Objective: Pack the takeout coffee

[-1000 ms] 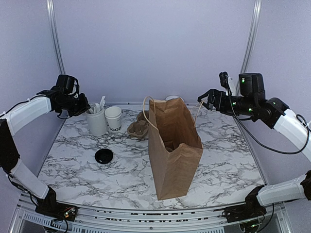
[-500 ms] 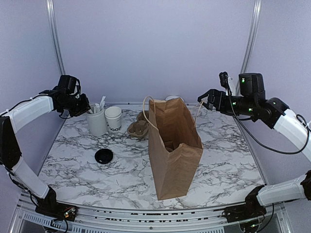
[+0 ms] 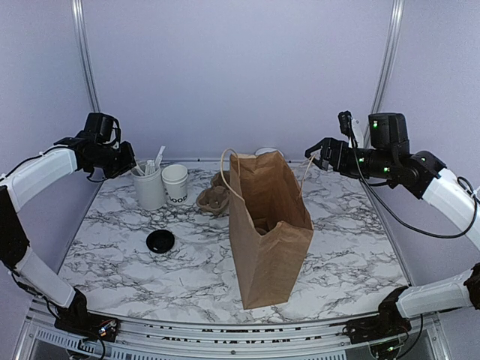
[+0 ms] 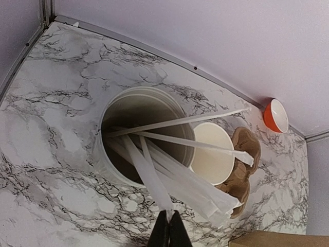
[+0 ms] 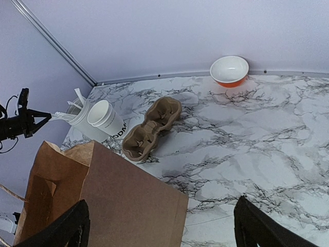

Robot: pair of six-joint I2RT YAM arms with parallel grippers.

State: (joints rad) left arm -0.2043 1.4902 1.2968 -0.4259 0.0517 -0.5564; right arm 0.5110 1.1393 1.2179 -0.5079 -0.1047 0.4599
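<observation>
Left wrist view: the left gripper (image 4: pixel 167 234) is clenched on a thin white stick (image 4: pixel 152 181) from the tall white canister (image 4: pixel 110 164). The small white paper cup (image 4: pixel 212 152), lidless, stands beyond its fingertips. The right gripper (image 5: pixel 164 226) is spread, empty.

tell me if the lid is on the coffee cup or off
Off. The paper cup stands open-topped, and the black lid lies apart from it on the marble table.

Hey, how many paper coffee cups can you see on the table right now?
1. The paper cup stands lidless at the back left, beside the canister of sticks; a black lid lies apart, nearer the front. The paper bag could hide others.
</observation>
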